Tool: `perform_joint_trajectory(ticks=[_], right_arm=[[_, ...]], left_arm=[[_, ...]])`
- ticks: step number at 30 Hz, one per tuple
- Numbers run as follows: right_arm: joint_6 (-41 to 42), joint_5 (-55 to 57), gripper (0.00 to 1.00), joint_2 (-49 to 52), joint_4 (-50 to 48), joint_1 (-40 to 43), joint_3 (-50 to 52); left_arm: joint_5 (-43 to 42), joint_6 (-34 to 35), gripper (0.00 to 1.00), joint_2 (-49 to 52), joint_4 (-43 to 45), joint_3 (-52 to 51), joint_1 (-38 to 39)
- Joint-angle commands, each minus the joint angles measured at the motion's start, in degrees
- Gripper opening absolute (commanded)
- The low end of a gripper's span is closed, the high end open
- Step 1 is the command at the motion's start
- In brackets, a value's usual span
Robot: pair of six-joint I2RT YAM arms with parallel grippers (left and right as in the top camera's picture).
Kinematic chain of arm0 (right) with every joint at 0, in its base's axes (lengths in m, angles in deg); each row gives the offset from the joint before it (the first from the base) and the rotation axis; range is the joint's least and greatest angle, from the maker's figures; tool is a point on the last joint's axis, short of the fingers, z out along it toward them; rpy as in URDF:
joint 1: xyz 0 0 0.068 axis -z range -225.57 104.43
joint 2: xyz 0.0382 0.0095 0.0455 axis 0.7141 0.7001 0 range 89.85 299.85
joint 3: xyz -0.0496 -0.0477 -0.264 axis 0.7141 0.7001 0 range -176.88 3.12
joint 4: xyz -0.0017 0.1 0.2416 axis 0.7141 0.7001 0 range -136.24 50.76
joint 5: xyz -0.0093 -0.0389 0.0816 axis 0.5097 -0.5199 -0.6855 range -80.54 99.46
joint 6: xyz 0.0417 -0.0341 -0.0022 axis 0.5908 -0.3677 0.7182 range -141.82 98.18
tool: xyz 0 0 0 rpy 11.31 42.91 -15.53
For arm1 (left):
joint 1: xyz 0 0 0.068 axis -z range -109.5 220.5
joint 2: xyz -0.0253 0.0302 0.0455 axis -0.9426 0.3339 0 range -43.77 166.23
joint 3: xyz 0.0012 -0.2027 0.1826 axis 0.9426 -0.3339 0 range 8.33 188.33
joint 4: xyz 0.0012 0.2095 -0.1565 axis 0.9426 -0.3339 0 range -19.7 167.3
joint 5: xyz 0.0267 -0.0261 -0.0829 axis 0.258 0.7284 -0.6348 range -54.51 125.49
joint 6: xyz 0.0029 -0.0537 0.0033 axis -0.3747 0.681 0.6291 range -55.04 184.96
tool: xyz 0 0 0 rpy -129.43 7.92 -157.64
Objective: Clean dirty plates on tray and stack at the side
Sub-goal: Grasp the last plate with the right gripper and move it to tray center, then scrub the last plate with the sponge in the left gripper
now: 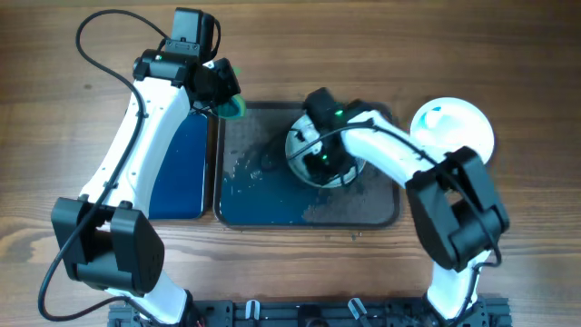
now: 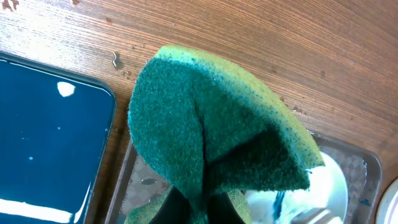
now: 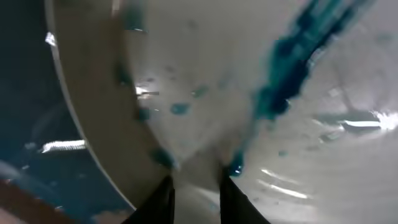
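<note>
Sponge [image 2: 217,143]: green and folded, pinched in the left claw [image 2: 189,210]; it is held above the far left corner of the tray [image 1: 263,195].
Blue tray [image 1: 177,168]: laid on the table [image 1: 54,118] just left of the tray, their long edges nearly touching.
Tray: wet and speckled; blue liquid is seen in its left half and along its near edge.
First plate [image 3: 261,112]: streaked blue-green and set right of the tray's centre; the right claw [image 3: 196,196] is over it, part open.
Second plate [image 1: 452,127]: smeared blue, laid on the table just past the tray's far right corner, apart from both claws.
Open room: bare wood is seen left of the blue tray and along the far edge.
</note>
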Motion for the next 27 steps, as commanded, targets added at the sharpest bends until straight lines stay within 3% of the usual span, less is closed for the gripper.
perform_joint_trajectory(ticks=[1, 6, 10, 12, 16, 22, 24, 25, 27], right_arm=[[3.3, -1.5, 0.25, 1.1, 1.5, -1.9, -4.6], [9.3, -1.4, 0.22, 1.1, 12.4, 3.8, -19.0], [6.8, 1.1, 0.26, 1.4, 15.6, 16.6, -16.3], [5.2, -3.6, 0.27, 1.4, 13.5, 21.5, -9.9], [4.5, -12.0, 0.27, 1.5, 7.3, 22.5, -4.0], [12.0, -8.9, 0.27, 1.6, -5.5, 22.3, 5.2], [12.0, -10.1, 0.2, 1.6, -7.4, 22.3, 5.9], [12.2, -12.1, 0.08, 1.6, -8.3, 22.3, 5.9], [15.5, -14.5, 0.04, 1.6, -9.7, 22.3, 5.9]], left_arm=[[-0.9, -1.2, 0.04, -1.4, 0.2, 0.6, 0.3], [-0.9, -1.2, 0.04, -1.4, 0.2, 0.6, 0.3], [-0.9, -1.1, 0.04, -1.4, -0.5, 0.4, 0.3], [-0.9, -1.1, 0.04, -1.4, -0.5, 0.0, 0.3], [-0.9, -1.1, 0.04, -1.4, 0.0, 0.0, 0.3], [-0.9, -1.1, 0.04, -1.4, 0.0, -0.4, 0.3], [-0.9, -1.1, 0.04, -1.4, 0.0, -0.4, 0.3], [-0.9, -1.1, 0.04, -1.4, 0.0, -0.4, 0.3], [-1.9, -0.7, 0.04, -1.2, -0.3, -0.6, 0.3]])
